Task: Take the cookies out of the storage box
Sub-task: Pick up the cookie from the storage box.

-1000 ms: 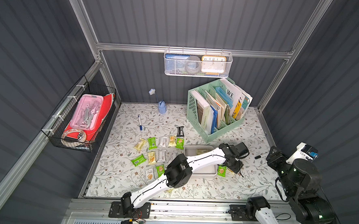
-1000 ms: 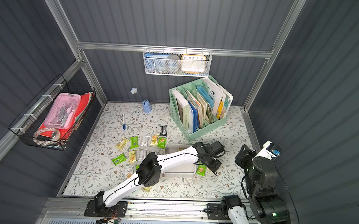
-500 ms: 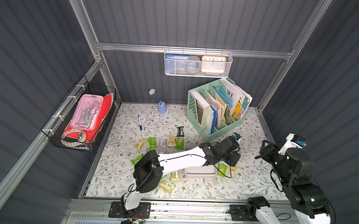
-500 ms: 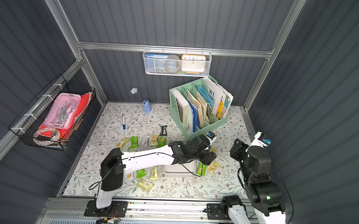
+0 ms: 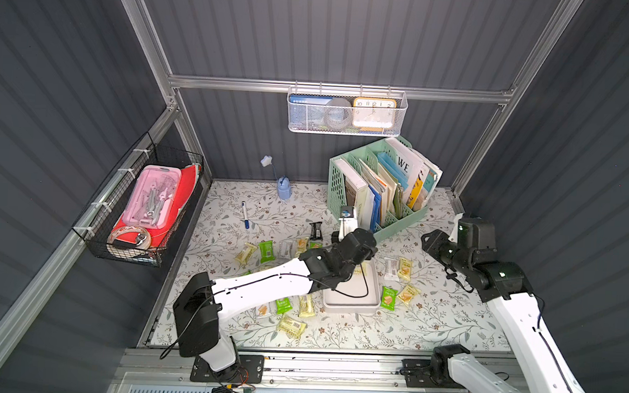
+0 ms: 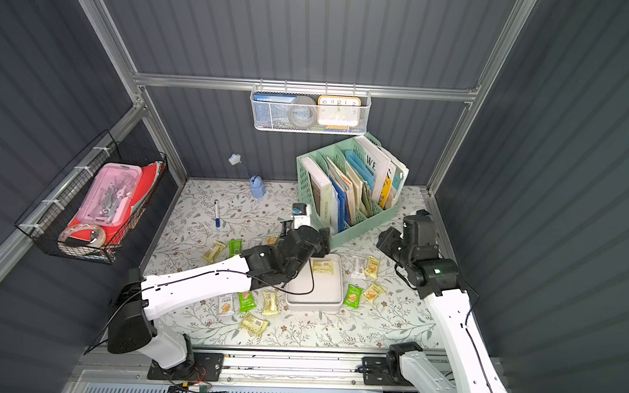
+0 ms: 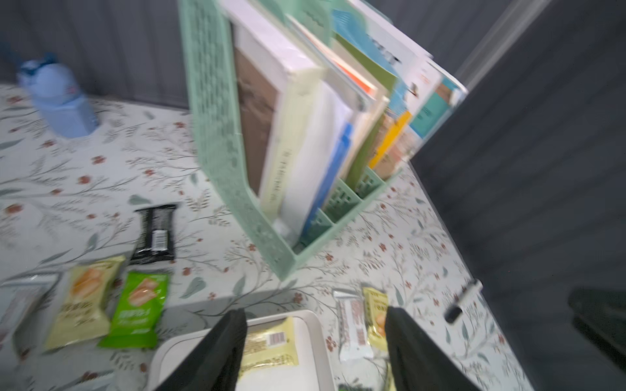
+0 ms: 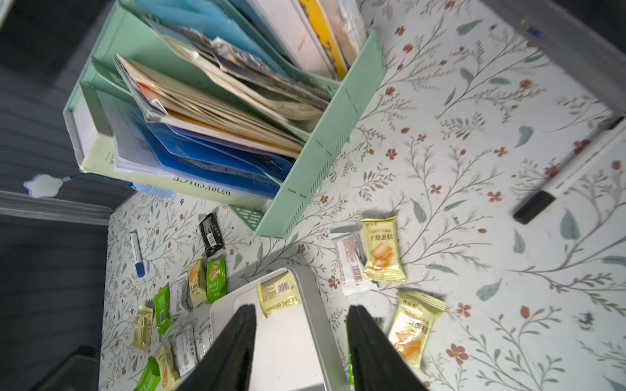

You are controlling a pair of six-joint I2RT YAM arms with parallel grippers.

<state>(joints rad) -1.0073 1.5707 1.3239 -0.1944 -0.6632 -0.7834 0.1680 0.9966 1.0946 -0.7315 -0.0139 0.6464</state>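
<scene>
The storage box [image 5: 351, 306] is a shallow white tray in the middle of the floral table, also seen as the storage box [image 6: 315, 297]. One pale yellow cookie [image 6: 322, 267] lies flat at its far end. Other cookies lie on the table: green [image 5: 266, 250] and black [image 5: 315, 230] to the left, yellow [image 5: 405, 268] and green [image 5: 388, 297] to the right. My left gripper [image 7: 314, 310] is open and empty over the box's far right corner, beside the boxed cookie [image 7: 267, 345]. Its black wrist [image 5: 355, 244] hides the fingers from above. My right gripper [image 5: 428, 244] hangs open and empty right of the box, above the table.
A mint-green file organizer [image 5: 379, 193] full of books stands just behind the box. A blue-capped marker [image 5: 244, 216] and a small blue bottle [image 5: 284, 188] sit at the back left. A black-capped marker [image 8: 559, 182] lies near the right wall. Wire baskets hang on the back wall [image 5: 347, 112] and left wall [image 5: 146, 203].
My left gripper has swung left and back, from right of the box to over its far end. The right gripper has moved left and toward the back. Nothing was picked up.
</scene>
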